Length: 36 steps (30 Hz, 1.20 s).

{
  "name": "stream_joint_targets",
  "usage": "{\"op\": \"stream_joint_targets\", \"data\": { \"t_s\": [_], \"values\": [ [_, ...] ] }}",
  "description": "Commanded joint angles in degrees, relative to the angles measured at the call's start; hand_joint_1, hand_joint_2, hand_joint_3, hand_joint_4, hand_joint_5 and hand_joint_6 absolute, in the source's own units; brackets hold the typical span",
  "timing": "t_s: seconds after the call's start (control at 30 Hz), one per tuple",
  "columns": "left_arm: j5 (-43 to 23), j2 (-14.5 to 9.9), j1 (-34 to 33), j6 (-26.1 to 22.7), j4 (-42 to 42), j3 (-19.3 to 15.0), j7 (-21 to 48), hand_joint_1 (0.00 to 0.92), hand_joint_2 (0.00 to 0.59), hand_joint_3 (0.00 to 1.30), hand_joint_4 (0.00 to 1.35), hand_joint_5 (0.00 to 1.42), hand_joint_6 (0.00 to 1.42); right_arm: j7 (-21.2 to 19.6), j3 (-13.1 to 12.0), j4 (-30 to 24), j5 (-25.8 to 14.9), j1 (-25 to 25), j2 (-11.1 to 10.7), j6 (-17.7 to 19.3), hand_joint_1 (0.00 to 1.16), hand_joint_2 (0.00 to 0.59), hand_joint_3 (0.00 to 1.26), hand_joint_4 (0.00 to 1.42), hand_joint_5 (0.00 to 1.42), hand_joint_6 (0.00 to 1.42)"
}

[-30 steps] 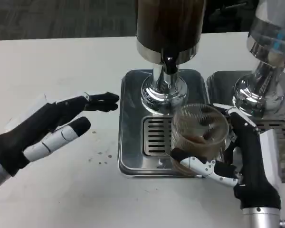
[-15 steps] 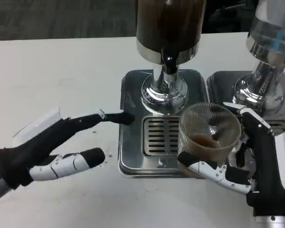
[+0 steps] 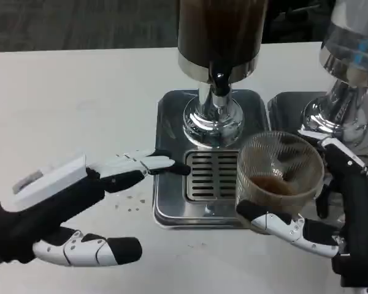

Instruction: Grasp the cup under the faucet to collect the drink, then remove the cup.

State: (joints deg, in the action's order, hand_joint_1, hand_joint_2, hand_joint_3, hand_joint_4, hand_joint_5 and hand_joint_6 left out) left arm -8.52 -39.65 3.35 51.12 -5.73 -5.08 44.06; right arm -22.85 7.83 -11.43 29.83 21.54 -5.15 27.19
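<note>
A clear ribbed cup (image 3: 278, 174) with a little brown drink in its bottom is gripped by my right hand (image 3: 331, 223), whose fingers wrap its lower side. The cup is lifted and sits to the right of the faucet (image 3: 219, 79), over the right edge of the steel drip tray (image 3: 168, 184). The dark drink dispenser (image 3: 219, 30) stands at the tray's back. My left hand (image 3: 67, 205) is held open above the table at the left, its fingertips (image 3: 172, 166) reaching over the tray's left edge near the grate (image 3: 210, 176).
A second dispenser (image 3: 349, 67) with its own steel tray (image 3: 281, 110) stands at the right, close behind my right hand. The white table (image 3: 67, 104) stretches to the left. A few small drops (image 3: 132, 205) mark the table beside the tray.
My right hand has carried the cup right and toward me, away from under the faucet. My left hand has turned a little and slid right, its fingertips now over the tray's edge.
</note>
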Motion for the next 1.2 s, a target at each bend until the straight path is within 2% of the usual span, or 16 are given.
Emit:
{"op": "stream_joint_targets", "data": {
  "t_s": [0.03,0.47,1.2],
  "values": [
    [-1.1,-2.0,1.8,1.3,2.8,-0.7,-0.2,0.000,0.148,0.17,0.04,0.05,0.07,0.4,-0.9,-3.1,-0.8,0.9,0.4,0.9,1.15,0.125,0.96,1.03,1.18,1.37],
    [-4.0,-4.1,6.1,1.2,7.8,-2.4,-0.3,0.000,0.144,0.16,0.03,0.03,0.06,2.4,-1.6,-5.5,-1.7,2.7,0.6,1.4,1.15,0.134,0.96,1.04,1.18,1.37],
    [-6.2,-5.1,8.0,0.3,10.3,-3.2,0.1,0.000,0.140,0.16,0.04,0.03,0.06,3.6,-2.3,-6.8,-2.4,4.0,1.3,1.8,1.15,0.135,0.98,1.04,1.18,1.35]
  ]
}}
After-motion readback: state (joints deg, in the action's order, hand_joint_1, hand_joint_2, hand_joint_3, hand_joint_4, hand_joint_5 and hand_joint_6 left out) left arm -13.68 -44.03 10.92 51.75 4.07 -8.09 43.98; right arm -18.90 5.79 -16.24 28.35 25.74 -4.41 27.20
